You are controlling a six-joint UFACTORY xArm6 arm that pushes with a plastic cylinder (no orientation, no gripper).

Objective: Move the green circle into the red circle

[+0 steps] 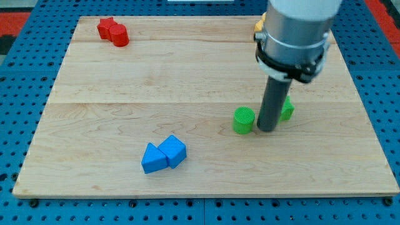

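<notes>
Camera view is showing my tip sitting just at three o'clock of the green circle, near desk centre. No fingers are existing on this rod. Red circle is lying well apart, toward ten o'clock, touching a red star.

Green circle upright, board centre-right; red circle far off, top-left corner.

A pale wooden tabletop of joined planks fills most of the view, evenly lit with soft shadows. Around it lies a blue pegboard surface dotted with regular holes, with red showing at the view's top corners.
</notes>
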